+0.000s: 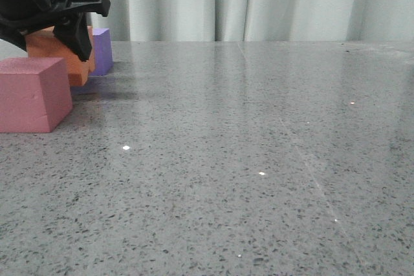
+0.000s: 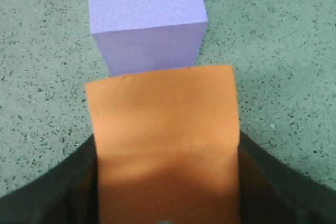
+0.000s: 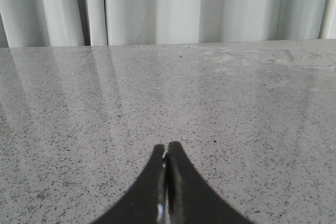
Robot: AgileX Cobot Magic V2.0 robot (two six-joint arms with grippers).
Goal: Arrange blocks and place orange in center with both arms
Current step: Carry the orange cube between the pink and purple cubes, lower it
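Observation:
My left gripper point(image 1: 72, 30) is shut on the orange cube point(image 1: 53, 50) at the far left of the table; in the left wrist view the orange cube point(image 2: 164, 140) fills the space between the dark fingers point(image 2: 68, 182). The purple cube point(image 1: 102, 51) stands just behind it, and shows in the left wrist view point(image 2: 147, 19) right beyond the orange one. The pink-red cube point(image 1: 32, 94) sits in front, nearer the camera. Whether the orange cube rests on the table or hangs just above it cannot be told. My right gripper point(image 3: 167, 153) is shut and empty over bare tabletop.
The grey speckled tabletop point(image 1: 259, 159) stretches to the right of the cubes. A pale curtain point(image 1: 259, 1) hangs behind the table's far edge.

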